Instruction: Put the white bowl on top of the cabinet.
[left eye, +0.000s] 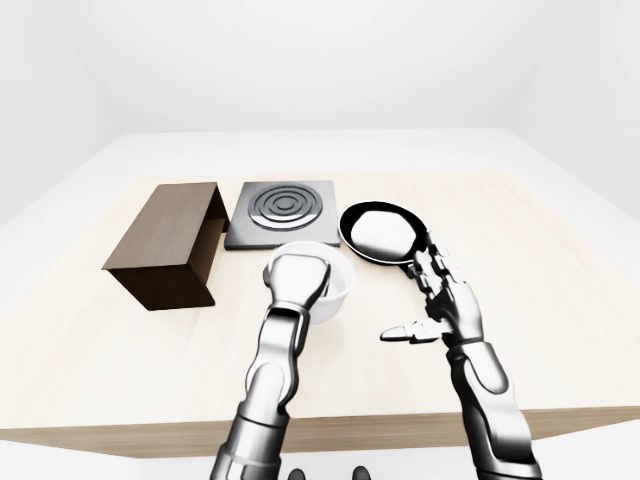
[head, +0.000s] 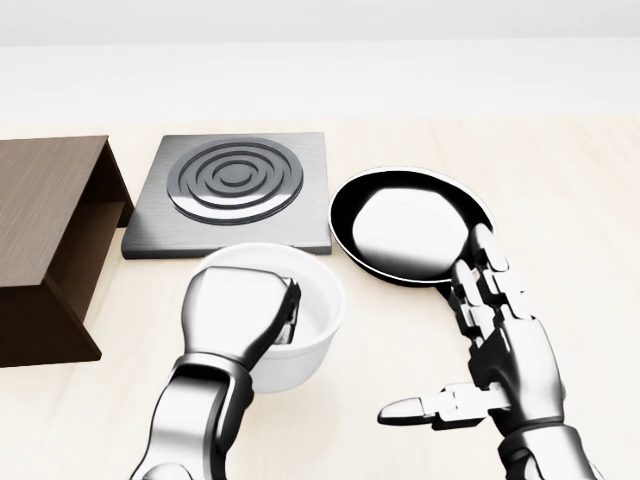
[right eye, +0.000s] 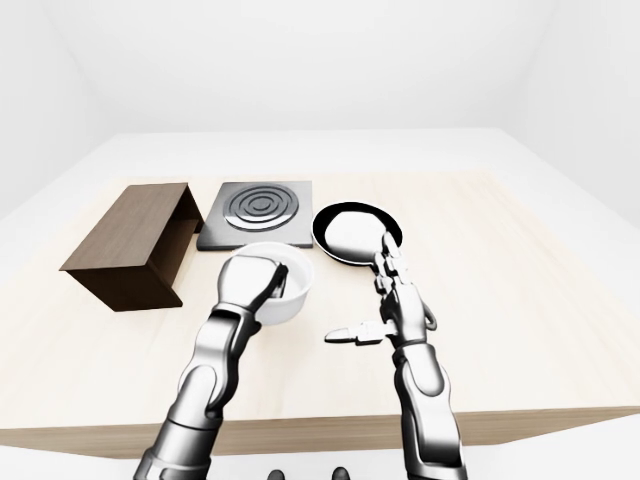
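Note:
The white bowl (head: 312, 345) stands on the wooden table (head: 585, 200) near the middle bottom of the head view, just below the stove plate. My left hand (head: 285, 310) lies over its left part. The fingers curl over the rim into the bowl and close on its wall; the thumb is hidden. The dark brown cabinet (left eye: 165, 230) is a low box at the left with an open side; its flat top is bare. My right hand (head: 450, 340) is open to the right of the bowl, fingers straight, thumb pointing left, holding nothing.
A grey square stove plate (head: 235, 190) with ring marks lies between the cabinet and a black frying pan (head: 410, 220). My right fingertips (head: 485, 245) overlap the pan's lower rim in the head view. White floor and walls surround the table.

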